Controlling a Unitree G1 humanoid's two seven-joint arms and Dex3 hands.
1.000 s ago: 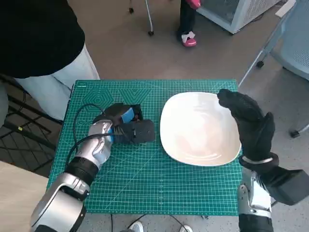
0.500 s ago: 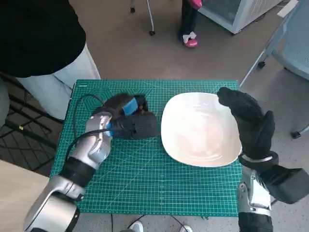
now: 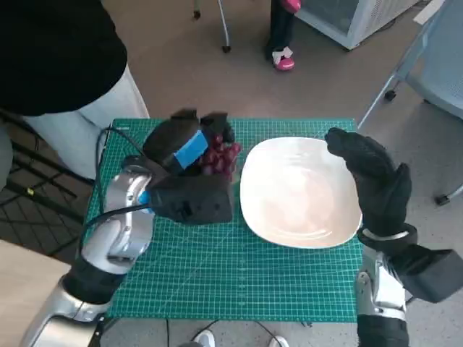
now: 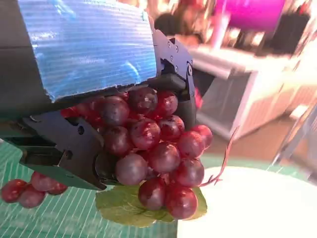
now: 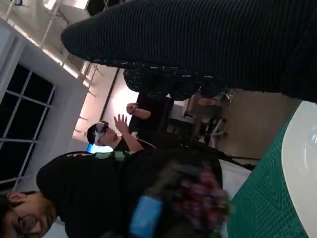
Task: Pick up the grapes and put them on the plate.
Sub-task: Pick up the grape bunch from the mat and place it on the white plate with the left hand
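your left hand (image 3: 189, 154) is raised above the green cutting mat (image 3: 239, 275), and its black fingers (image 4: 184, 94) are closed round a bunch of dark red grapes (image 3: 219, 155), so the bunch hangs off the mat, just beside the near edge of the white plate (image 3: 300, 191) but not over it. in the left wrist view you can see the grapes (image 4: 153, 148) packed tight under the blue-taped back of the hand, with a green leaf (image 4: 126, 208) at the bottom of the bunch, a thin red stem curling out to one side, and a few loose grapes trailing at the far side of the hand. the plate (image 4: 247, 203) shows pale in the corner past the bunch. your right hand (image 3: 372, 184) in the black knitted glove stands upright at the right side of the plate, its fingers held together and slightly curved over the plate's rim, holding nothing; you cannot tell from the head view whether it touches the rim. the right wrist view shows the glove (image 5: 208, 44) as a dark band, with the left hand and grapes (image 5: 205, 196) blurred beyond it and a person in black (image 5: 74, 193) seated near the table.
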